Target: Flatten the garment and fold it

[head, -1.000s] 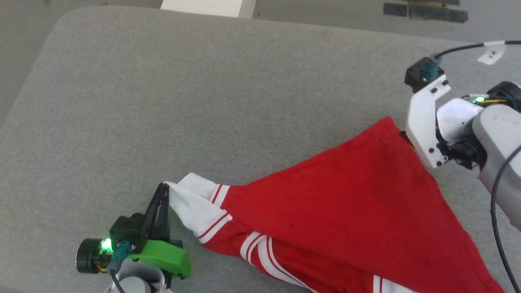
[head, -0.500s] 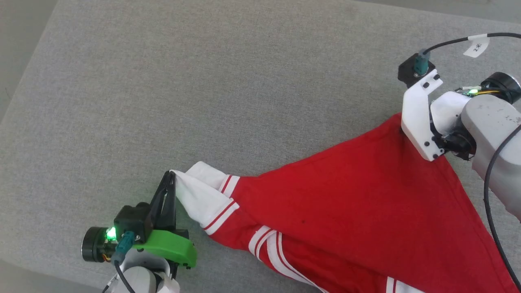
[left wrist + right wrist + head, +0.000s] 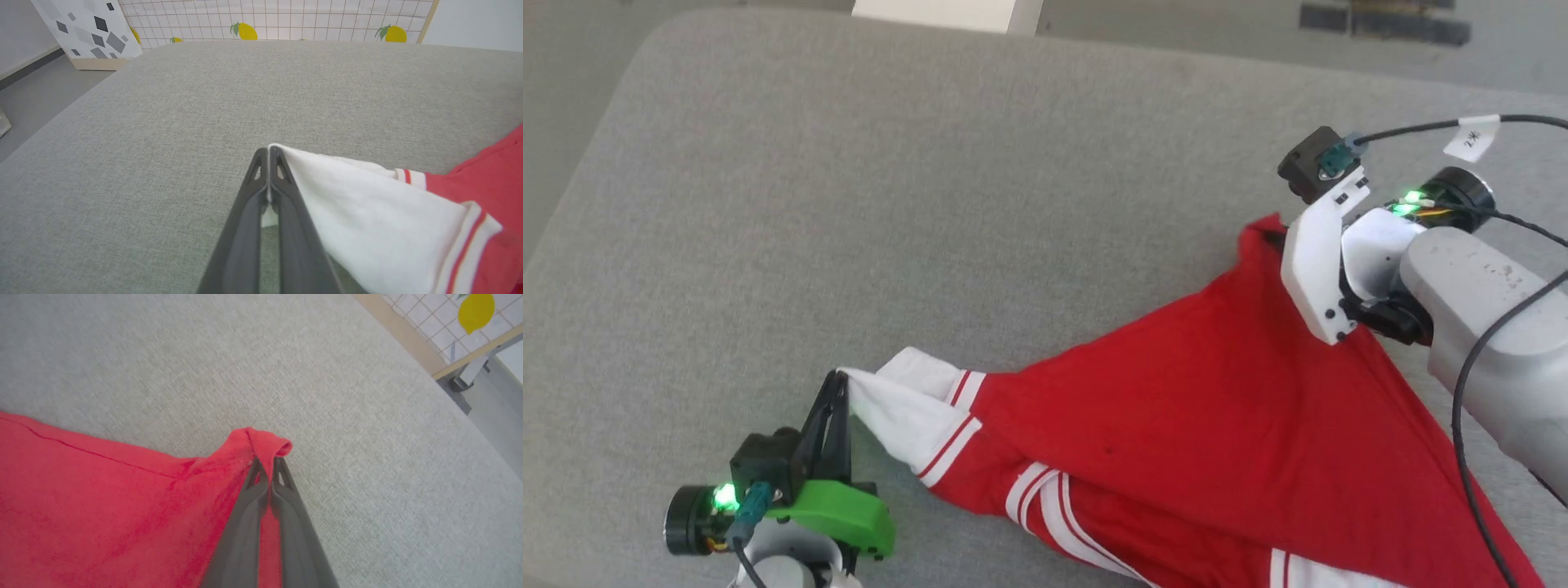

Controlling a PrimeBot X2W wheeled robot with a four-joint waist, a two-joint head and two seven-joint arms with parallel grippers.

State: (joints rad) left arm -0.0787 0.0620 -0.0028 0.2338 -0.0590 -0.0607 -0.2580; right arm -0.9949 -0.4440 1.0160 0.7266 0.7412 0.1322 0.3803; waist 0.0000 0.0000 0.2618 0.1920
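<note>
Your left fingers (image 3: 245,220) clamped tight on tip of white sleeve (image 3: 367,204). Your right fingers (image 3: 245,522) pinched on red hem corner (image 3: 261,441). Shirt (image 3: 1176,425) on grey fabric surface (image 3: 931,180), near-right part. Long axis diagonal: sleeve points left, corner points far-right.

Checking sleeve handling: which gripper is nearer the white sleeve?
Left. The left gripper pinches the white sleeve; the right gripper clamps a far red corner of the garment.
</note>
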